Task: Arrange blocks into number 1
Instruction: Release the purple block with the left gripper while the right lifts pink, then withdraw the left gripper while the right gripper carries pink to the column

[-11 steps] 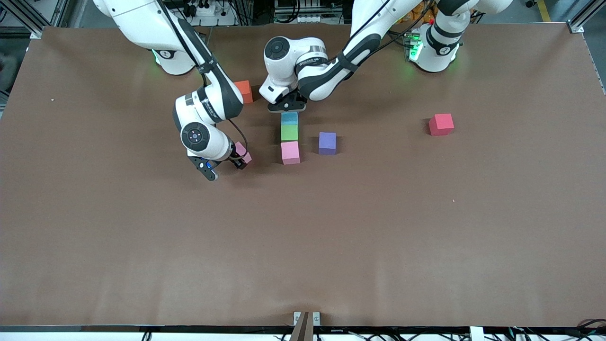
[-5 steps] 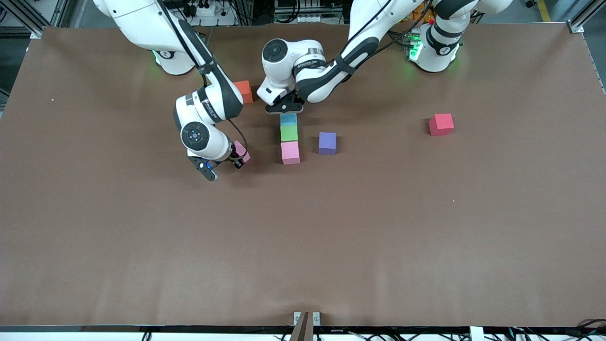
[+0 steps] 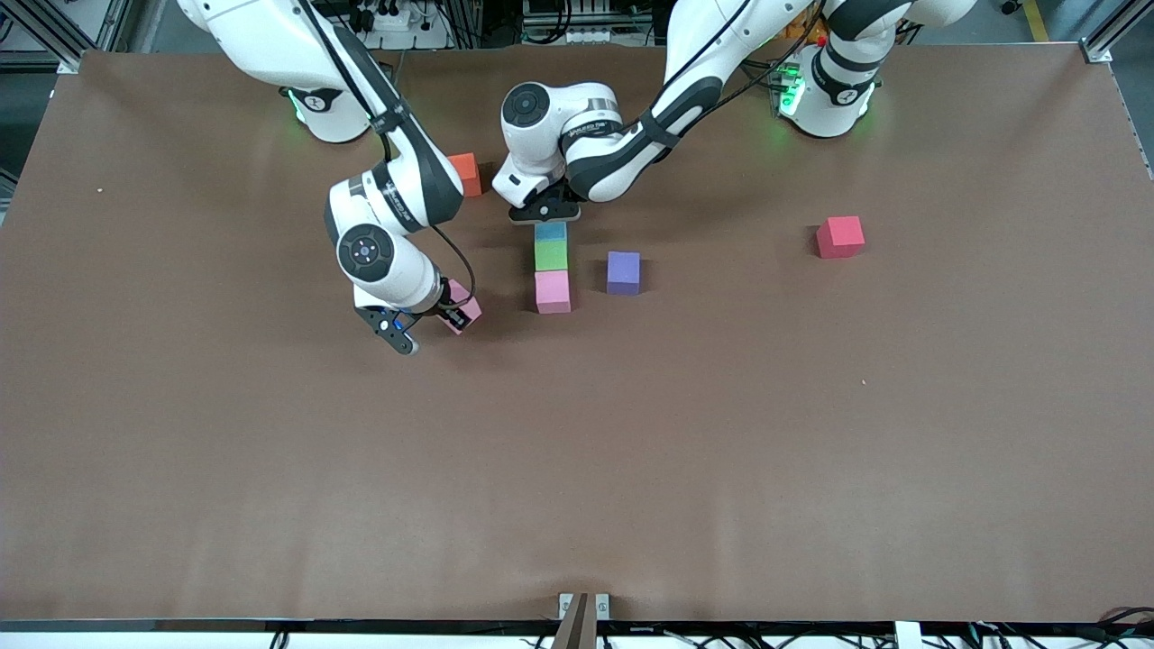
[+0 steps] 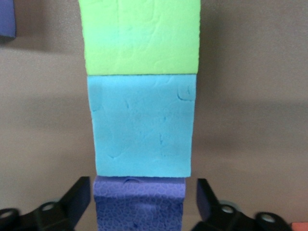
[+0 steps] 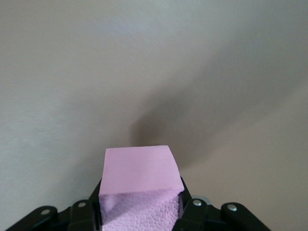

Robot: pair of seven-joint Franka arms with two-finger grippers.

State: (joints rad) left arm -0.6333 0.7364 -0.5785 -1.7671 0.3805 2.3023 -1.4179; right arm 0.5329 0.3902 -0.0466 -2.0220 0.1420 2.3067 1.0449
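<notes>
The right end effector [image 3: 455,311], left of frame centre, gripped a pink block [image 5: 139,185] above the table [image 3: 721,433]. The left end effector [image 4: 142,204] stood open around a purple block [image 4: 139,204] atop the blue [image 3: 551,232], green [image 3: 551,255], pink [image 3: 552,291] column.

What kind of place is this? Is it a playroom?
More likely a robot lab or test bench than a playroom. Two white robot arms are bolted along one edge of a brown table, metal framing and cables ring it, and the foam blocks, like the red block, look like practice pieces.
</notes>
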